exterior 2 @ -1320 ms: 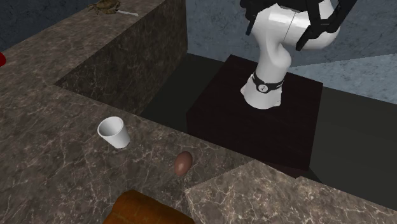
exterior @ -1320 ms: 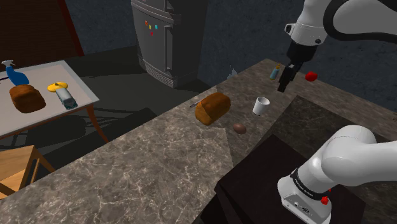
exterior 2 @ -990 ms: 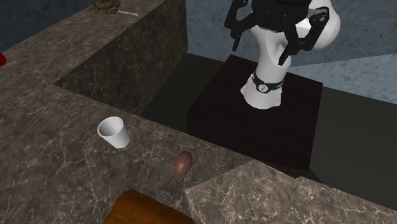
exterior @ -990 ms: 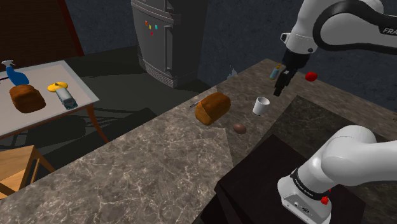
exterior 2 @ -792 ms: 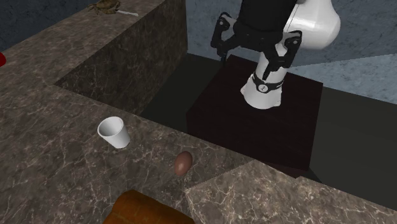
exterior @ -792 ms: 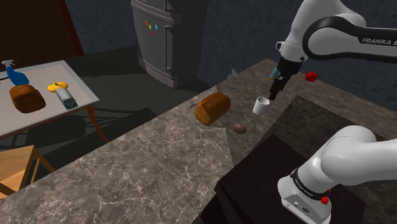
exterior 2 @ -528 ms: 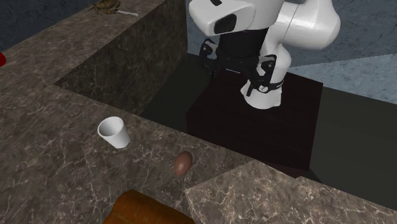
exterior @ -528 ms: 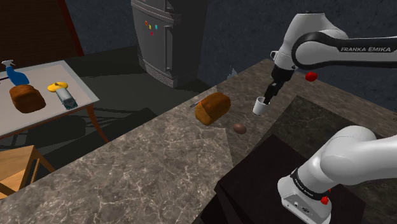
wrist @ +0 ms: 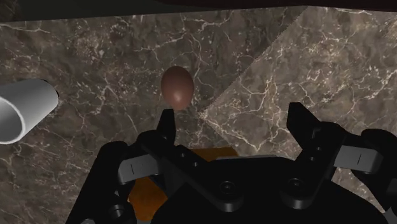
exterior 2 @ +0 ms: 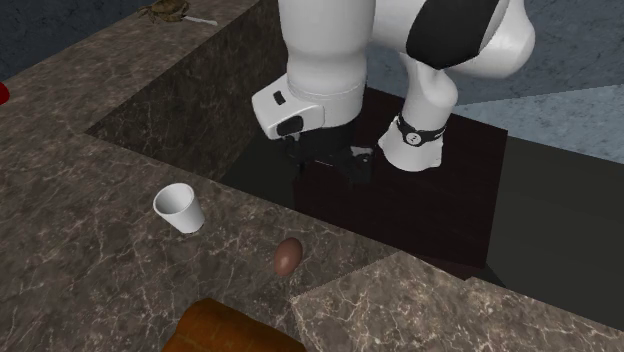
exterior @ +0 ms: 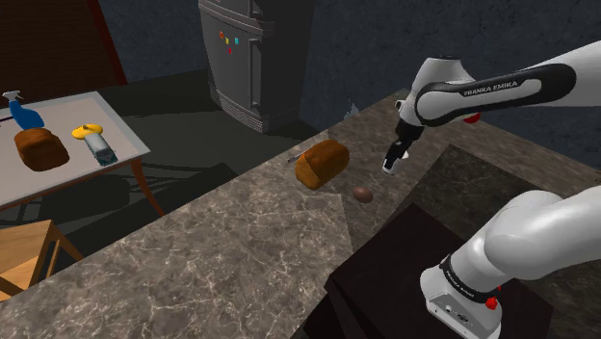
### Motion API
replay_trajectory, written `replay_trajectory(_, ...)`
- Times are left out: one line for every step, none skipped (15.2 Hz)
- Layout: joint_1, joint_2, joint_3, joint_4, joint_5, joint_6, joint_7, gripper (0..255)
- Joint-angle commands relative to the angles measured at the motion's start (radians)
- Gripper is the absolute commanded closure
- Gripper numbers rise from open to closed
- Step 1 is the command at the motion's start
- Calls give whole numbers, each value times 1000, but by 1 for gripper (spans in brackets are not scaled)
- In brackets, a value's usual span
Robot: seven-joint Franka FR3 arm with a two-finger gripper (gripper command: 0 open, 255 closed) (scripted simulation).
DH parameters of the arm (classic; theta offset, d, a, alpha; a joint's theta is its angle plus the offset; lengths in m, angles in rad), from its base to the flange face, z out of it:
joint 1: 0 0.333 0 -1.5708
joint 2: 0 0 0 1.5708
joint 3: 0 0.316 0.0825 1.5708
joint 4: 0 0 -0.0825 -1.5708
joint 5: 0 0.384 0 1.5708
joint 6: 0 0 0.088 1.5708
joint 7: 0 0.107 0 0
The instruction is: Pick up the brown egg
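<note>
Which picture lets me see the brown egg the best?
The wrist view: the brown egg looks big and whole on the marbled counter, just ahead of the open gripper. The second exterior view shows it smaller, near a white cup. The shoulder view shows it as a small brown spot.

I work over a dark, pale-veined stone counter (exterior: pixel 222 255). Among the things directly on it are three, all apart from one another: a brown egg (exterior: pixel 363 195) near its edge, a brown loaf (exterior: pixel 322 164) to the shoulder view's left of the egg, and a white cup (exterior 2: pixel 179 209) standing upright, farther off toward that view's right.
</note>
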Motion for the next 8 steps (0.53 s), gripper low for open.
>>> replay_trajectory(6, 76, -33, -1, 20, 80, -35, 0)
replay_trajectory(12, 118, -50, 2, 35, 119, -57, 0)
replay_trajectory(18, 162, -67, 6, 55, 158, -81, 0)
replay_trajectory(26, 207, -84, 12, 78, 195, -107, 0)
replay_trajectory(35, 253, -100, 20, 107, 230, -138, 0)
replay_trajectory(44, 300, -115, 30, 142, 264, -172, 0)
replay_trajectory(54, 349, -129, 42, 182, 296, -211, 0)
replay_trajectory(63, 398, -140, 55, 230, 324, -254, 0)
